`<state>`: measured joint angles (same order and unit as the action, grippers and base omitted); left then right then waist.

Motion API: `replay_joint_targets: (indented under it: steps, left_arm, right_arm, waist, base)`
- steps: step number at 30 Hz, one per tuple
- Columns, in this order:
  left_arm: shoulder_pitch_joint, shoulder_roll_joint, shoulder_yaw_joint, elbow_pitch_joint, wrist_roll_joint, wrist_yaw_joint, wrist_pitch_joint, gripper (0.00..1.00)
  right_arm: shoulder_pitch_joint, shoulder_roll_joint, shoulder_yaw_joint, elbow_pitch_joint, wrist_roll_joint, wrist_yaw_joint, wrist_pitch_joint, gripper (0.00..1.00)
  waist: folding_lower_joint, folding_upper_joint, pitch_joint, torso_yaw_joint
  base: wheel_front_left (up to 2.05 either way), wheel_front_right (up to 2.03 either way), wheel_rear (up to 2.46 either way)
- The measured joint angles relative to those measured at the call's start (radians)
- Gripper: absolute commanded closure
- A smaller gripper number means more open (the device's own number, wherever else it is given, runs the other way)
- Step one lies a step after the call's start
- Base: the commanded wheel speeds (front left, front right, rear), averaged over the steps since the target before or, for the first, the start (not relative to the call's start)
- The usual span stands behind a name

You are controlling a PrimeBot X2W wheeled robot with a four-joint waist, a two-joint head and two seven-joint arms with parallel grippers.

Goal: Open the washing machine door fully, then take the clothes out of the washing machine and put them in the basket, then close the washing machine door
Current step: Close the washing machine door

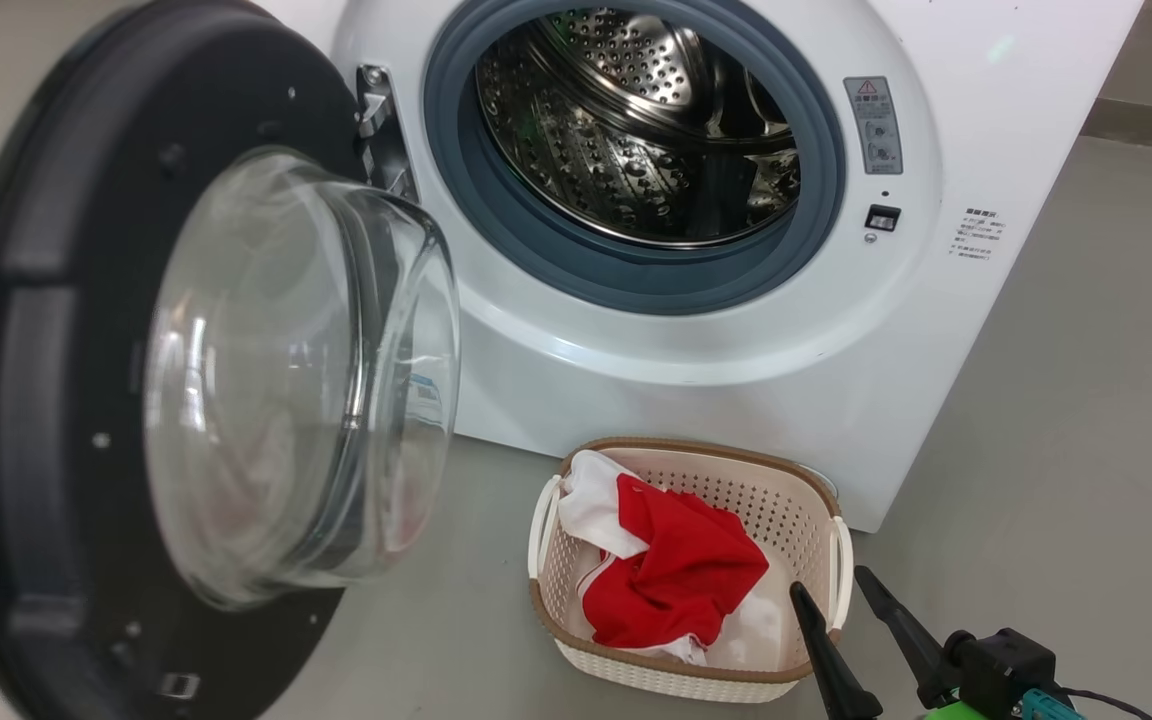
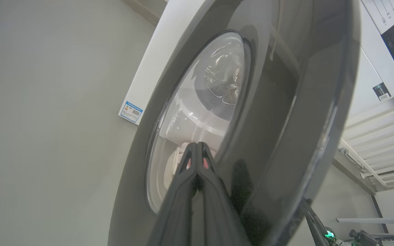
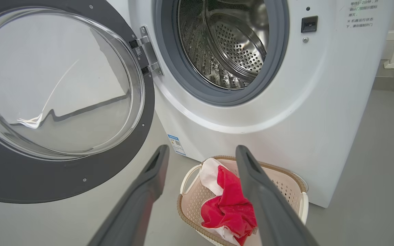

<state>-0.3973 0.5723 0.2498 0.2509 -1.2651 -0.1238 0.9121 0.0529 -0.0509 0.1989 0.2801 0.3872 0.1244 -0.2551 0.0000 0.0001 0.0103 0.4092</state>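
close against my head camera sits the washing machine door [image 1: 266, 380], swung wide open and taking the whole nine o'clock side, its clear glass bowl bulging toward me inside the black rim. hinge [image 1: 373, 105] at about eleven o'clock joins it to the washing machine [image 1: 716, 350], whose white front runs from twelve round to three. looking into the opening, i see the grey gasket [image 1: 536, 250] ringing the steel drum [image 1: 636, 130], bare perforated metal in the part i can see. down at six o'clock the basket [image 1: 806, 515] stands on the grey floor [image 1: 1086, 450], just in front of the machine's foot. the clothes are in it: the red garment [image 1: 681, 580] heaped on top, the white garment [image 1: 596, 495] poking out at the basket's ten o'clock corner, up to the rim. right gripper [image 1: 829, 581] comes in from five o'clock, fingers spread wide and empty, tips by the basket's three o'clock handle; on its wrist camera the basket sits low between the two fingers. left gripper [image 2: 197, 147], on its own wrist camera, has its fingers pinched together on nothing, tips at the door's outer face, over the six o'clock edge of the window; whether they touch the glass i cannot tell. blue sticker [image 2: 131, 112] shows on the white panel at nine o'clock there.
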Motion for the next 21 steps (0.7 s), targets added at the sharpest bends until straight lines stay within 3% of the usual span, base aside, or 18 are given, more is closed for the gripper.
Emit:
replay_joint_targets:
  steps: [8, 21]
  left_arm:
    - [0.053, 0.007, -0.049, -0.134, -0.068, 0.0, -0.027, 1.0]
    - [0.071, -0.017, -0.234, -0.292, -0.117, 0.0, -0.133, 1.0]
  right_arm:
    - [0.001, 0.0, 0.002, 0.002, 0.0, 0.0, 0.0, 0.0]
    - [0.004, 0.0, 0.004, 0.004, 0.0, 0.0, 0.0, 0.0]
  waist:
    - [0.0, 0.0, -0.006, -0.007]
    - [0.0, 0.0, -0.019, -0.027]
  base:
    - [0.0, 0.0, 0.0]
    - [0.0, 0.0, 0.0]
